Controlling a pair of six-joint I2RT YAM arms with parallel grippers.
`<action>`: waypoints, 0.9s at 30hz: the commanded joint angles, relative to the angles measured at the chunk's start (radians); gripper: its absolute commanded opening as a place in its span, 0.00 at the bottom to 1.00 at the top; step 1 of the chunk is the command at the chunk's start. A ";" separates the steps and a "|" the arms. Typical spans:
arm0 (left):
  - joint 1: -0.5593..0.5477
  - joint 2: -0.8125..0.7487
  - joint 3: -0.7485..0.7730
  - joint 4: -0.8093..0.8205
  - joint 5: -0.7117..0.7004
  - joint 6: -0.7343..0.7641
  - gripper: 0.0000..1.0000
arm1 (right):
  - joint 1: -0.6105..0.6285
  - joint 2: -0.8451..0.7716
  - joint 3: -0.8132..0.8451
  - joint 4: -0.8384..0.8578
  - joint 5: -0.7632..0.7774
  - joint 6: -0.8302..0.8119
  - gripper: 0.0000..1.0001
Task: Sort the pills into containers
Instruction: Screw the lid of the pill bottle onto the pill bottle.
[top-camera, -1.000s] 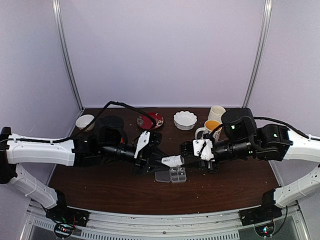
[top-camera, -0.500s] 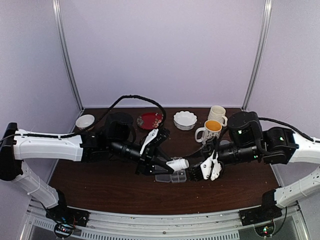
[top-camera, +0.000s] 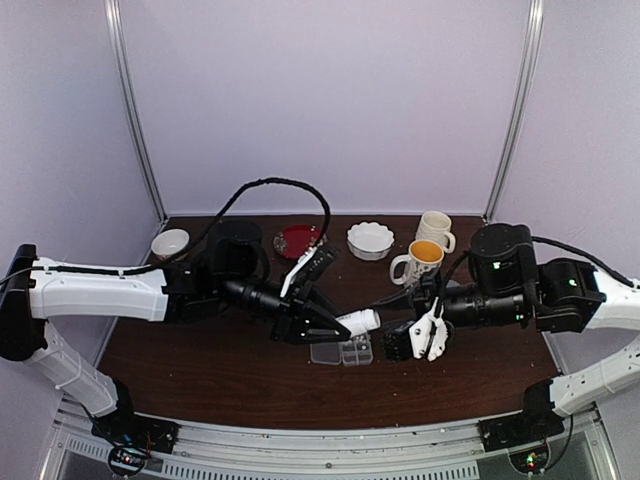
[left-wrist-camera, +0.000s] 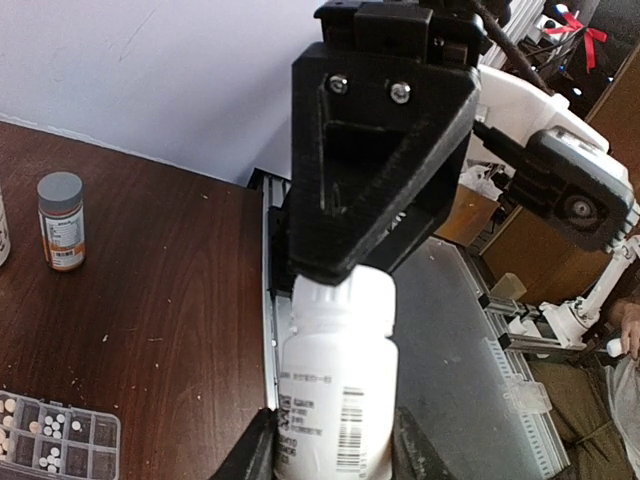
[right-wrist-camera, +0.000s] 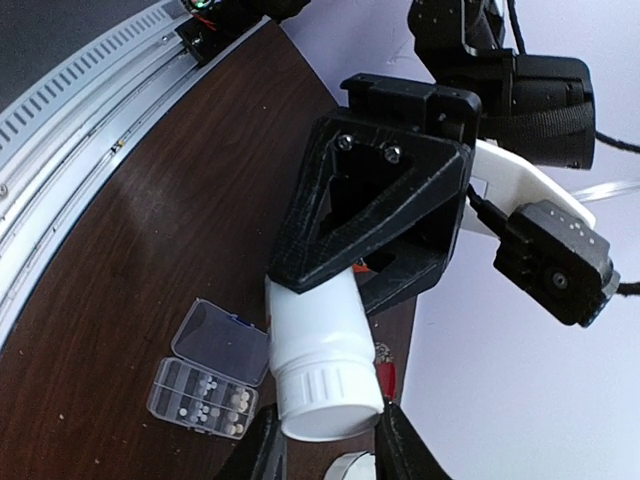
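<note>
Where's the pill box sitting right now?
Top view: the pill box lies open near the table's middle, on the near side of the white bottle in the left claw, with the right claw close on its right.

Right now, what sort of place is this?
Probably a robotics lab booth: brown table enclosed by plain white panels, two robot arms mounted at its edge, a pill box staged as a prop.

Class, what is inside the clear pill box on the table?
Small white pills lie in several cells of the pill box; its lid lies open. Nothing covers the cells, though the left wrist view cuts part off.
</note>
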 joint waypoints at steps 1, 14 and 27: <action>-0.027 0.001 0.073 0.222 -0.028 -0.008 0.00 | 0.023 0.077 0.051 0.152 -0.047 0.275 0.07; -0.028 -0.074 0.093 -0.070 -0.284 0.521 0.00 | 0.021 0.208 0.221 -0.004 -0.034 1.167 0.04; -0.044 -0.140 0.085 -0.146 -0.398 0.821 0.00 | 0.006 0.125 0.009 0.383 -0.051 1.858 0.00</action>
